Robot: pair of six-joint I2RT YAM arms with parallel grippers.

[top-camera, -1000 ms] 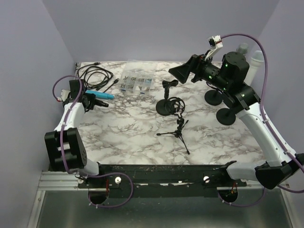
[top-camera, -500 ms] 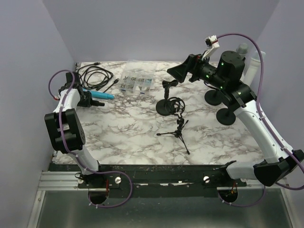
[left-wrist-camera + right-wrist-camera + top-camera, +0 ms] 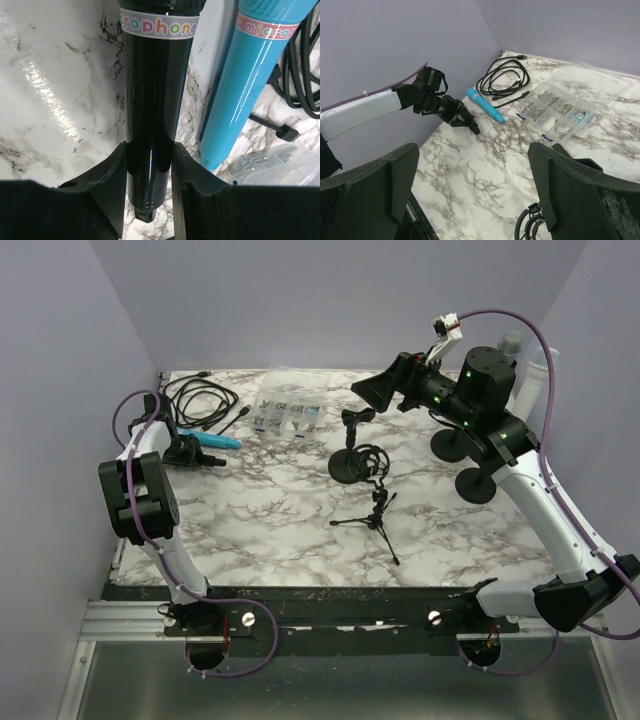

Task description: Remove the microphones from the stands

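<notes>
Since the earlier frame, the left arm (image 3: 140, 500) has reached forward and down toward the surface, drawing its wrist slightly further left. The right arm (image 3: 540, 510) has shifted only a little.

Inspection, largest item first:

1. White marble-patterned surface (image 3: 300, 530): carries all the items listed below.
2. Right arm: raised over the far centre. The right jaws are released and spread wide, with nothing between them.
3. Left arm: reaches to the far left of the surface. The left jaws are clenched on the lower body of the glossy black plastic microphone (image 3: 155, 100).
4. Black tripod stand with a ring-shaped cradle (image 3: 375, 502): upright at centre. As far as I can make out, the cradle is vacant.
5. Black microphone: well apart from the stand and low over the surface at far left. It sits just beside a turquoise plastic microphone (image 3: 212, 439). I cannot tell whether it touches the surface.

Assessment: I judge the removal done, since the microphone is off the stand. What appears to be left is setting it down and letting go.
</notes>
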